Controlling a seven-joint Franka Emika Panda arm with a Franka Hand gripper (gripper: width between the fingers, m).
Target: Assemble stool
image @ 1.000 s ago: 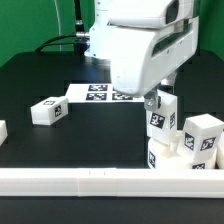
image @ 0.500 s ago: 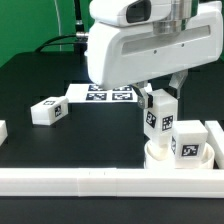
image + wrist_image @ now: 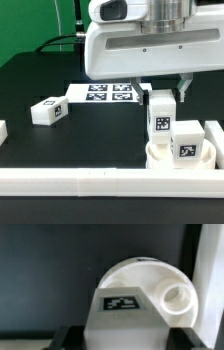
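Note:
My gripper [image 3: 163, 99] is shut on a white blocky stool leg [image 3: 160, 116] and holds it upright in a socket of the round white seat [image 3: 158, 155]. The seat lies against the front rail. A second leg [image 3: 186, 141] stands in the seat beside the held one. In the wrist view the held leg [image 3: 124, 314] fills the space inside the gripper [image 3: 127, 338], whose dark fingers [image 3: 72, 338] press both its sides. Beyond it lies the seat [image 3: 140, 274] with an empty round socket [image 3: 178, 297]. A third leg [image 3: 47, 111] lies loose on the black table at the exterior view's left.
The marker board [image 3: 98, 95] lies flat behind the seat. A long white rail [image 3: 90, 181] runs along the front edge. A white block [image 3: 216, 134] sits by the seat at the exterior view's right, and a small white piece [image 3: 2, 130] at the left edge.
The gripper has turned the held leg round, still upright, in the seat. The seat with its standing leg has shifted and straightened a little.

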